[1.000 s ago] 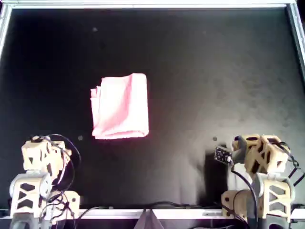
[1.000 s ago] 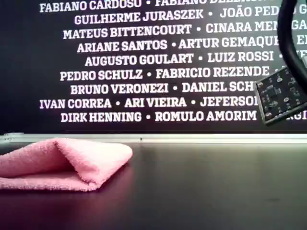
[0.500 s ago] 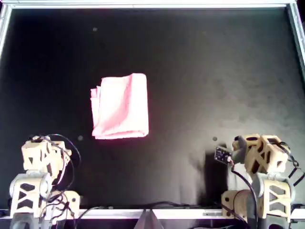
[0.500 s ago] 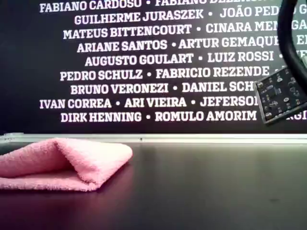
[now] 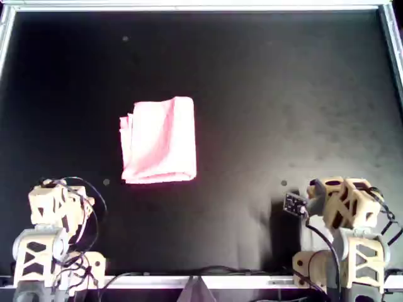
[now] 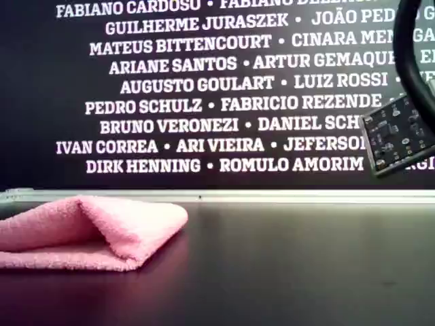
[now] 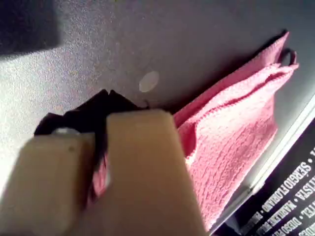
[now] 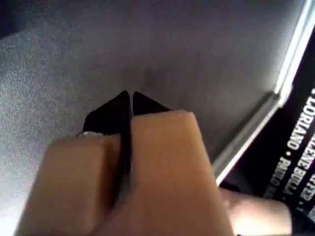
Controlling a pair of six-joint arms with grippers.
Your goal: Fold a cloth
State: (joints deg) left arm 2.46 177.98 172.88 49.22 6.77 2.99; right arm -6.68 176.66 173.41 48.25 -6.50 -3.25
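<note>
Two grippers parked, jaws together, empty: first gripper, second gripper. Cloth folded on table; task prob. done, maybe tidy edges.

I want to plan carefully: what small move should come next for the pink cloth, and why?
Probably none beyond staying parked: the light pink thin fabric cloth already lies folded on the black table, and my first gripper and my second gripper look shut, holding nothing.
</note>
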